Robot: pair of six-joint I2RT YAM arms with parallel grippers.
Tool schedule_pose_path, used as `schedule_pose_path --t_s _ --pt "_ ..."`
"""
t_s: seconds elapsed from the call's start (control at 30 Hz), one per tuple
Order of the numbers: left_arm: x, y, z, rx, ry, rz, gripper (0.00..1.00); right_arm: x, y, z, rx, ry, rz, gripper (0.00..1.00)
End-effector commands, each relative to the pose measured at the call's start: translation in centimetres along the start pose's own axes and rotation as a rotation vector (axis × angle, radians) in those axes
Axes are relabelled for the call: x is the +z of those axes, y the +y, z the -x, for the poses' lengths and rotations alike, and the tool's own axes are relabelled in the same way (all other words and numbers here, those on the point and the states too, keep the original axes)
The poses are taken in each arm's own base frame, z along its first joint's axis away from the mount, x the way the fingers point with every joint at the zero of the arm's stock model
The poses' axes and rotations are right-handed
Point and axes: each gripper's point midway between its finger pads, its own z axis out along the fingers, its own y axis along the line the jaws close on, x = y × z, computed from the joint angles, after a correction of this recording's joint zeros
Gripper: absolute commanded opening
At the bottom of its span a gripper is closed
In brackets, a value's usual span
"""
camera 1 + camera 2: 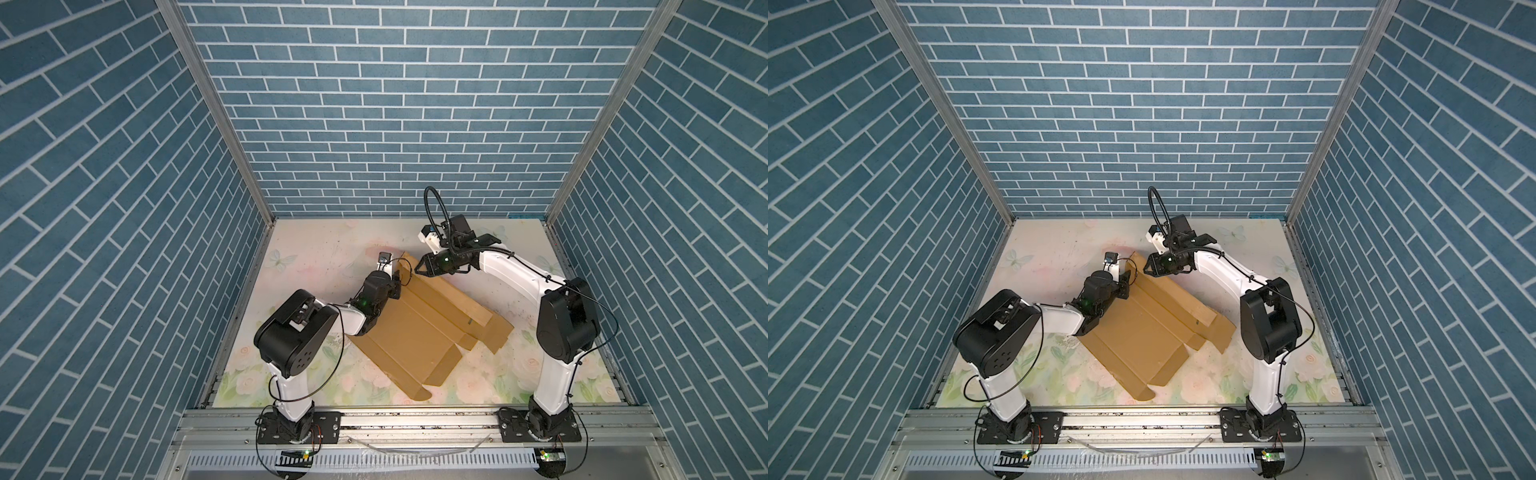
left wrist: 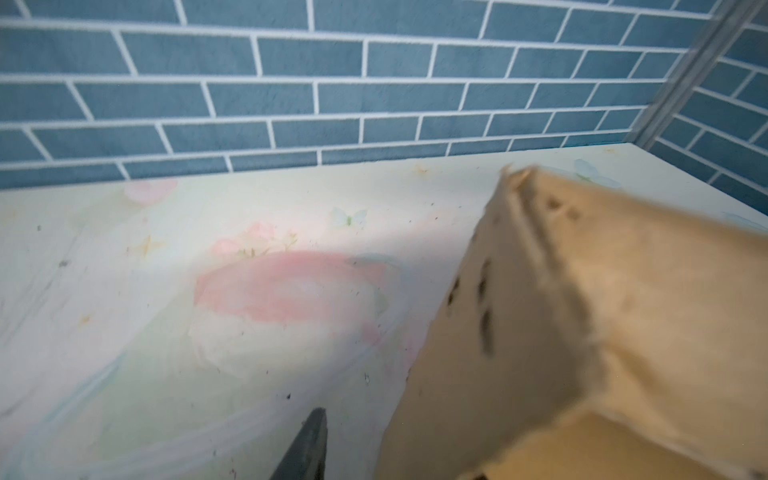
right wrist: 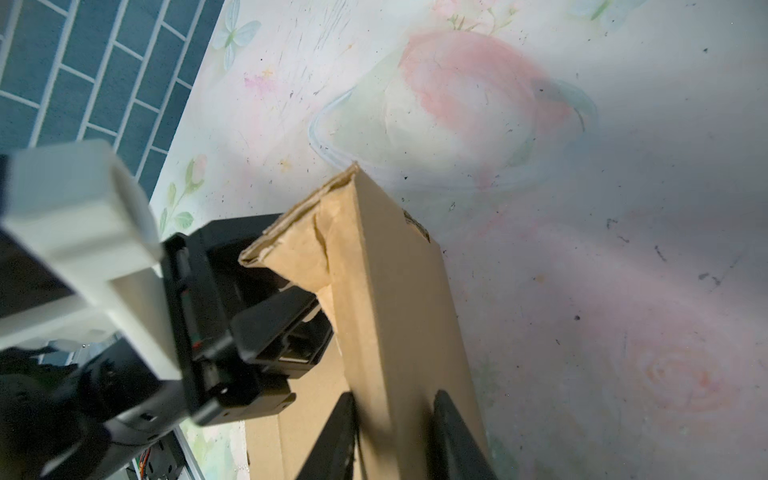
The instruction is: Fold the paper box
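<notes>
On the floral desk (image 1: 316,253), the paper box (image 1: 419,332) lies half-folded between both arms. The right hand (image 3: 394,397) seemingly pinches its raised wall (image 3: 399,291). The left hand (image 1: 399,277) is partly spread, though a flap (image 2: 519,311) hides one finger.

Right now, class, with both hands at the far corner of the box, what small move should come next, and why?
Probably the left hand should nudge the crumpled corner flap inward, square to the raised wall. The right hand straddles that wall, while the flap hangs bent beside the left hand and the rest of the box lies open.
</notes>
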Motion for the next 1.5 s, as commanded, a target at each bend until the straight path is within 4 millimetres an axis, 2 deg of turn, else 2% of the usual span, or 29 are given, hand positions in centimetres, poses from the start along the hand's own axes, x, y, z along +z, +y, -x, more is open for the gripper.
schedule_pose_path --t_s 0.0,0.2,0.37,0.53,0.83,1.03,1.1,1.2,1.27,1.33,1.47 --pt "0.1 -1.0 1.5 0.066 -0.005 -0.079 0.41 1.5 -1.0 -3.4 0.022 0.123 -0.028 0.32" --pt "1.4 -1.4 1.9 0.09 0.009 -0.102 0.35 1.5 -1.0 -3.5 0.021 0.128 -0.027 0.31" --pt "1.7 -1.9 1.7 0.098 -0.015 -0.135 0.13 1.3 -0.6 -3.4 0.023 0.124 -0.015 0.31" --pt "1.0 -1.5 1.8 0.098 -0.068 -0.124 0.01 0.7 0.4 -2.9 0.028 0.11 0.021 0.33" --pt "-0.9 0.1 2.9 0.076 -0.18 -0.021 0.0 -1.8 3.1 -0.6 0.071 0.032 0.119 0.49" --pt "-2.2 0.8 1.9 0.082 -0.21 0.04 0.0 -2.6 4.5 -0.1 0.09 0.025 0.187 0.55" --pt "-2.6 1.0 1.7 0.083 -0.227 0.062 0.0 -2.2 4.1 -0.6 0.099 0.045 0.181 0.56" --pt "-3.0 1.5 1.4 0.078 -0.239 0.084 0.0 -1.3 2.0 -1.9 0.12 0.1 0.108 0.54" --pt "-3.2 1.6 1.4 0.078 -0.242 0.092 0.0 -1.3 1.4 -2.3 0.1 0.115 0.076 0.54" --pt "-3.4 1.8 1.5 0.076 -0.245 0.105 0.0 -2.4 2.4 -1.6 0.075 0.083 0.098 0.56" --pt "-4.1 2.6 1.7 0.073 -0.248 0.145 0.0 -5.9 4.0 0.1 0.009 -0.007 0.104 0.62"
